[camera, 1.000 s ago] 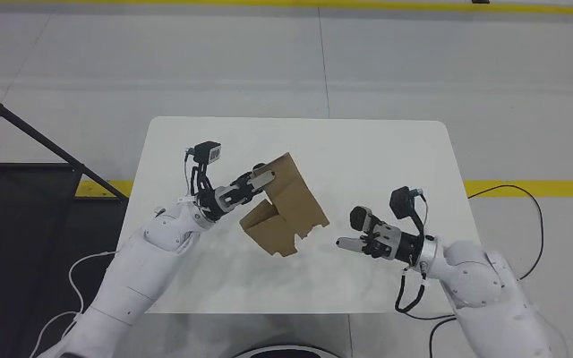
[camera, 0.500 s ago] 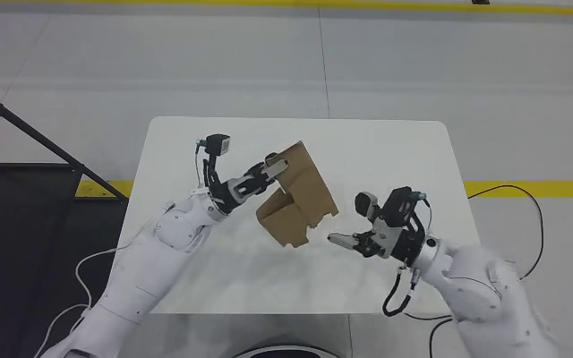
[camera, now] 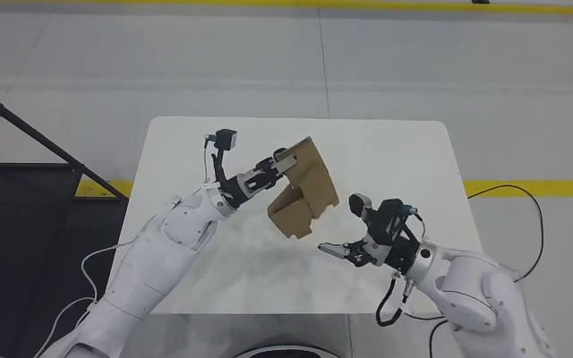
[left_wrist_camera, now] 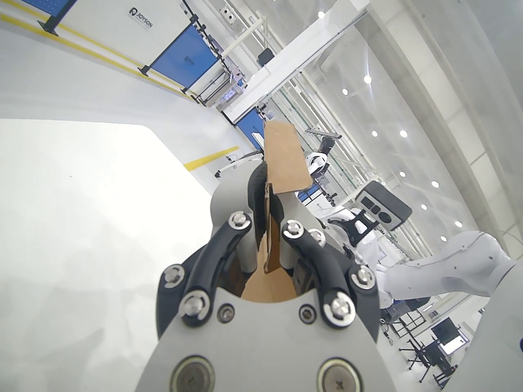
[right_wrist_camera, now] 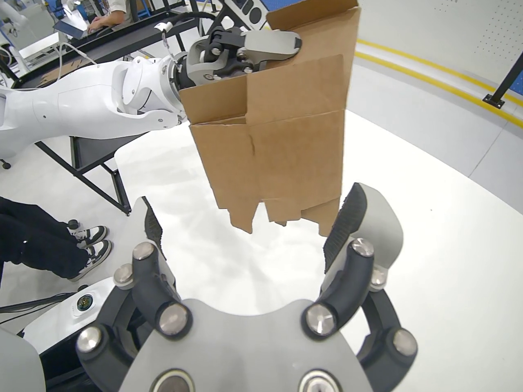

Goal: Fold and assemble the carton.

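While the left gripper [camera: 283,165] is clamped shut on the brown cardboard carton [camera: 304,186], the carton hangs in the air above the middle of the white table [camera: 394,152], touching nothing else. The right wrist view shows the left gripper's grip near the carton's upper end, with one grey finger lying across the outer face just under a raised top flap. In the left wrist view, the cardboard edge runs straight between the two closed fingers, and a flap stands up beyond their tips.

The carton is a partly opened sleeve, held roughly upright and slightly tilted. Its lower flaps are unfolded and point down toward the table with uneven, notched edges.

The right gripper [camera: 345,228] sits lower, on the carton's side toward the robot's right, with its fingers spread wide and nothing between them. From its own wrist camera, the carton's lower flaps hang just beyond the gap between the fingers, and one bottom corner lines up with a ribbed pad. There is no contact there. From above, a strip of bare table separates the carton from this gripper.
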Available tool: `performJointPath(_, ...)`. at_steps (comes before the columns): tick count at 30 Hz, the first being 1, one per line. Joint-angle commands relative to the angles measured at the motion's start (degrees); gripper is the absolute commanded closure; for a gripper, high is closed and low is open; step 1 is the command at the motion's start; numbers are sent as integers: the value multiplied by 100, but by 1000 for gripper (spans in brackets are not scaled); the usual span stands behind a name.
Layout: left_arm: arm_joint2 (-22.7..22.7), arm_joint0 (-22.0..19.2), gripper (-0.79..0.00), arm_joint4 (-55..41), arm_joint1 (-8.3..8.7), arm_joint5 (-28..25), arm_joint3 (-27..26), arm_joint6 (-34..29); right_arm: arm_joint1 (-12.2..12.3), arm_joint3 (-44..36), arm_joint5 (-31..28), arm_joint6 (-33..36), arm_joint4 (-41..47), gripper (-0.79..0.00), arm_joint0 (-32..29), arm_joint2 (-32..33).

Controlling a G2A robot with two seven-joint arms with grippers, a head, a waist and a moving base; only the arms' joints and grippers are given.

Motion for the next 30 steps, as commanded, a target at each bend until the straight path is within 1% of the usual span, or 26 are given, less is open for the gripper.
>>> performJointPath(1,5,-4,0,108,-20,134,-81,134,-6,-149,103,52,-452,-785,4,-110)
performJointPath(5,55,-74,0,584,-88,474,-172,589,-37,-478,226,9,-1404,-785,58,-523)
performJointPath(7,112,-109,0,723,-119,609,-212,690,-56,-539,366,17,-1769,-785,77,-695)
performJointPath(8,149,-129,0,819,-143,694,-218,769,-73,-591,662,136,-2173,-785,87,-806)
performJointPath(10,191,-151,0,886,-171,761,-222,849,-99,-680,972,265,-2615,-785,92,-1002)
performJointPath(12,226,-175,0,975,-204,848,-207,941,-138,-755,1404,581,-3254,-785,123,-1265)
performJointPath(16,246,-180,0,1022,-250,927,-194,1040,-228,-798,2185,988,-4070,-785,193,-1656)
performJointPath(18,241,-177,0,1050,-265,985,-194,1049,-276,-755,2444,994,-4270,-785,248,-1806)
performJointPath(22,217,-172,0,1036,-296,1096,-236,1049,-365,-672,2717,929,-4715,-785,357,-2141)
performJointPath(30,215,-170,0,1010,-360,1253,-269,985,-554,-402,3182,691,-5060,-785,630,-2522)
